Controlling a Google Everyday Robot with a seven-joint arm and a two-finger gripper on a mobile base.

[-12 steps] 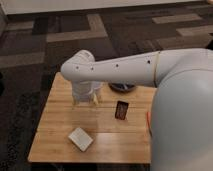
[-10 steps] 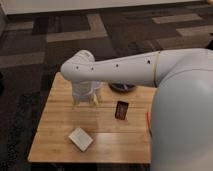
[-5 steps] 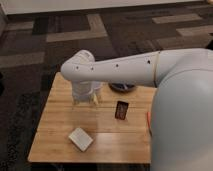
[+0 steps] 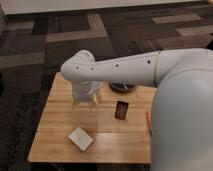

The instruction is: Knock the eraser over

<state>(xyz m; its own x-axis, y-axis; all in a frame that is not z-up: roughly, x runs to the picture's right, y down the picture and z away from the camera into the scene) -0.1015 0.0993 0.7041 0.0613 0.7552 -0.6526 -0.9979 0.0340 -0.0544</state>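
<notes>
The eraser (image 4: 121, 110) is a small dark block with a reddish-brown rim, standing on the wooden table (image 4: 60, 127) right of centre. My gripper (image 4: 85, 99) hangs from the white arm over the table's back left, to the left of the eraser and apart from it. The arm's wrist hides only part of it. A white cup is visible beneath the wrist.
A flat white square pad (image 4: 80, 139) lies near the table's front left. A dark round dish (image 4: 123, 88) sits at the back, partly under the arm. A bit of an orange stick (image 4: 148, 117) shows at the right edge. Patterned carpet surrounds the table.
</notes>
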